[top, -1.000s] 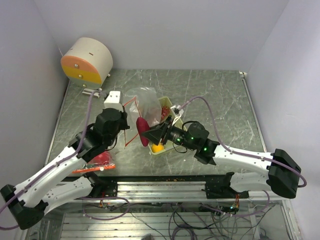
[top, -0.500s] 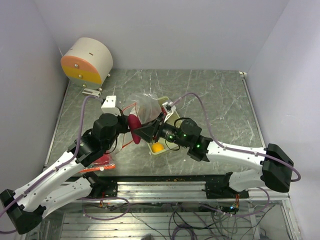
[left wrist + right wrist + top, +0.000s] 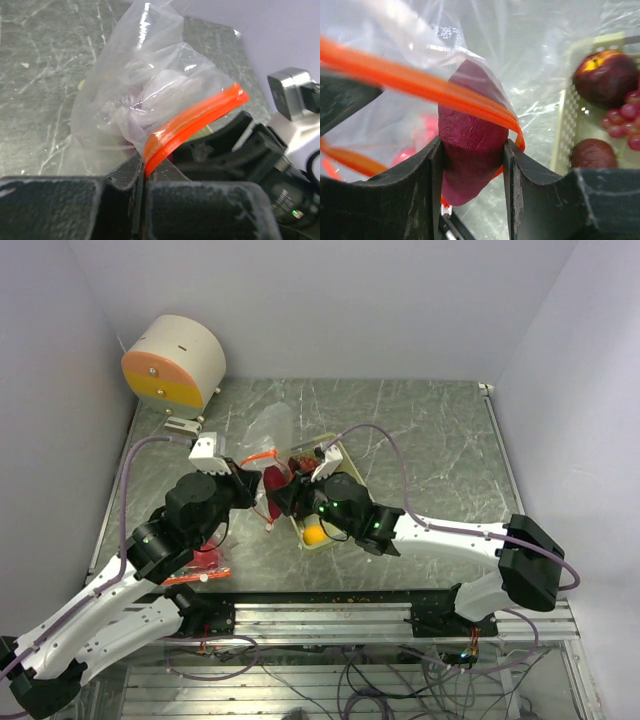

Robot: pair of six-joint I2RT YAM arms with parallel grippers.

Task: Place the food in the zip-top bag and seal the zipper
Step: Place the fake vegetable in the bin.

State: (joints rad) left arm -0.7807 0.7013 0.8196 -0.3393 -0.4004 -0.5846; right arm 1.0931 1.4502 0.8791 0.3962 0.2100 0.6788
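While the left gripper (image 3: 141, 176), fingers pressed together, pinches the orange zipper (image 3: 195, 117) of the clear zip-top bag (image 3: 127, 85), the right gripper (image 3: 472, 160) clamps the purple sweet potato (image 3: 470, 132) between its two fingers. The potato's upper end sits at the bag's mouth, with one zipper strip crossing in front of it. A pink-red shape (image 3: 417, 135) shows blurred through the film. Beside the bag, the pale green tray (image 3: 566, 115) holds a red apple (image 3: 605, 77), grapes (image 3: 622, 125), a dark round fruit (image 3: 594, 152) and, seen from above, an orange (image 3: 314, 535).
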